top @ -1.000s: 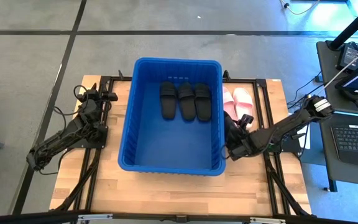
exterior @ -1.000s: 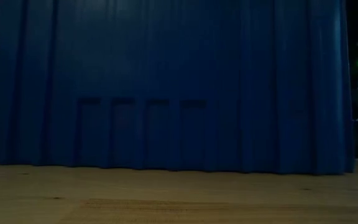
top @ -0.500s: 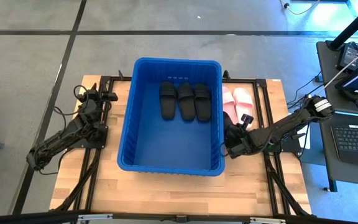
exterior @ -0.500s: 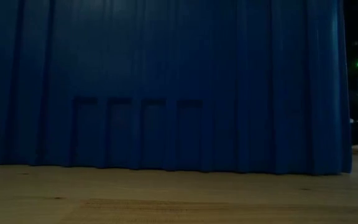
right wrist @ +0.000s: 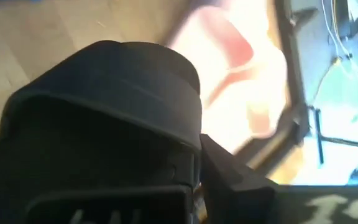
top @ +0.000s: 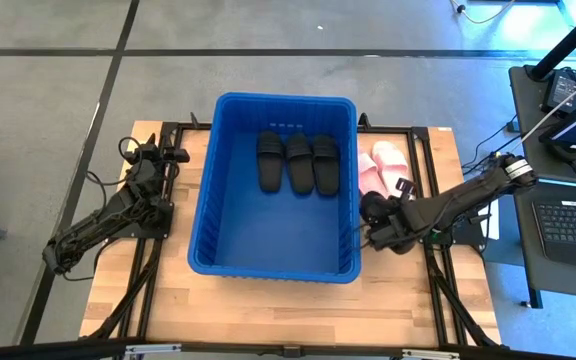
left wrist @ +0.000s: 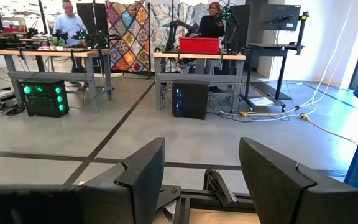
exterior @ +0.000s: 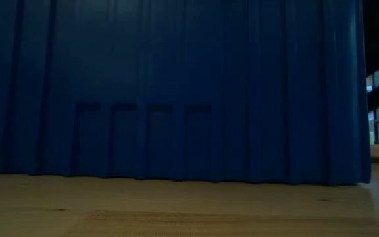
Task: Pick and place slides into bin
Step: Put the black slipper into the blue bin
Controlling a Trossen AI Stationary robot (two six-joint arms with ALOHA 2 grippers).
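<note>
Bin [top: 273, 235]: three black slides [top: 299, 161] are held at its far end; two pink slides [top: 385, 166] lie outside, beside its right wall. Right gripper [top: 376, 212] is clamped on a fourth black slide [right wrist: 104, 124], shown close only by its wrist view; left gripper [left wrist: 197, 180], parked left of the bin, is spread apart.

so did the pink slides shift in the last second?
Yes. In the high view the pink slides have turned slightly and shifted a little, still by the bin wall, beside the right hand, shut on a black slide.
</note>
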